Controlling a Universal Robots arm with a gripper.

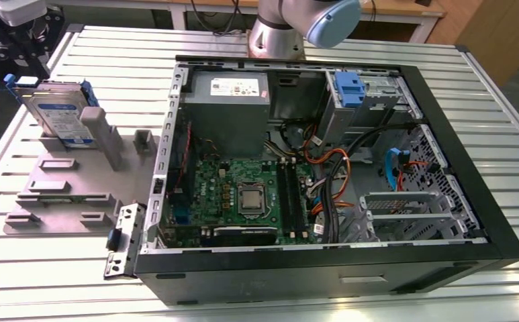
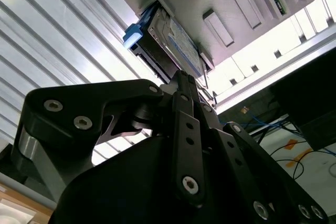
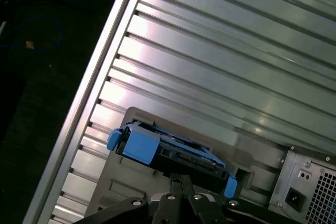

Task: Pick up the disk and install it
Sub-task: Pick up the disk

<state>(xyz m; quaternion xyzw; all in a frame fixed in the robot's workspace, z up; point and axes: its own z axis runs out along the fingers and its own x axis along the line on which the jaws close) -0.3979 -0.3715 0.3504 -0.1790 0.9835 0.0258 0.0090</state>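
The disk [image 1: 58, 111] stands on edge in a slot of the grey holder block [image 1: 58, 184]. The block sits on the slatted metal table [image 1: 107, 60], just to the exterior view's left of the open computer case [image 1: 479, 201]. In both wrist views the gripper [image 2: 182, 77] [image 3: 180, 179] hangs over the disk's upper edge, clear of it, fingers drawn together on nothing.

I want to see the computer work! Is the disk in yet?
Not yet. Nothing looks done: the disk stands upright in the grey holder on the table, outside the open computer case. In hand: the gripper is right by the disk's edge in both wrist views; I cannot tell whether it grips it. Left: picking it up and installing it.
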